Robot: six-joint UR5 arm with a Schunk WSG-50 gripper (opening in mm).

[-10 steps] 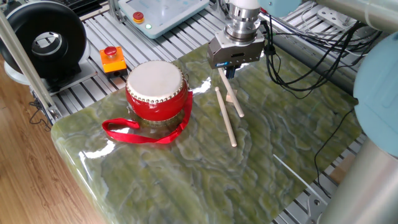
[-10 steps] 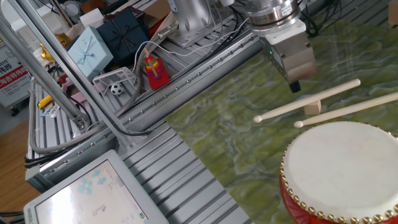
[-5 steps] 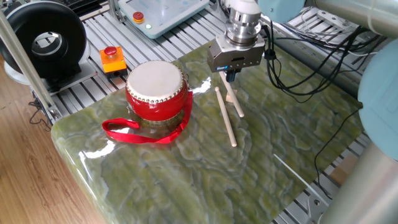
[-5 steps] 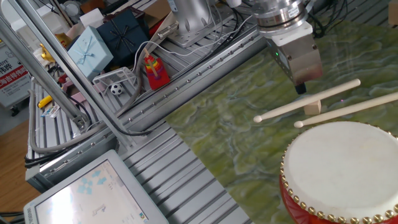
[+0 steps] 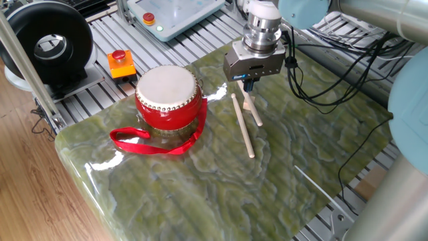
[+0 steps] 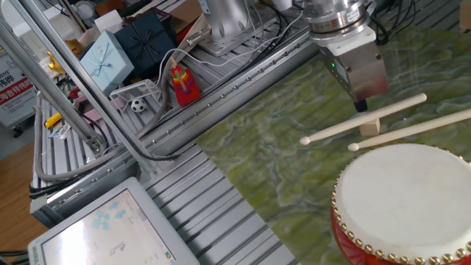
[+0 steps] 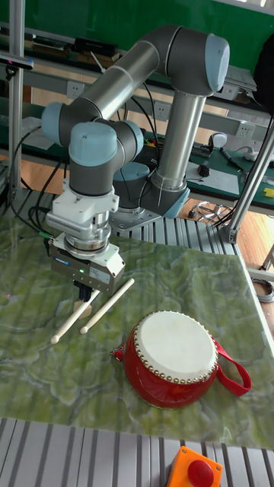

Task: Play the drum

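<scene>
The job is at its very start, as far as can be judged. The drum [image 5: 169,98] sits untouched on the desk [image 5: 221,181], skin side up, with its red ribbon [image 5: 150,142] trailing in front of it. Two wooden sticks [image 5: 243,124] lie side by side on the desk just beside the drum, one of them propped near its middle on a small wooden block [image 6: 370,126]. The pincer [image 5: 247,84] hangs directly over the sticks near that block; its dark fingertips [image 7: 82,293] point down, but whether they are spread or pressed together cannot be told, and no stick looks lifted. Taking up a stick, carrying it over the skin and striking all remain to be done.

The desk top is a glossy green marbled sheet laid over ribbed aluminium rails. Around it stand a black round fan-like device [image 5: 47,45], an orange box with a red button [image 5: 121,62], a pale control pendant [image 6: 99,233], gift boxes [image 6: 124,46] and loose cables.
</scene>
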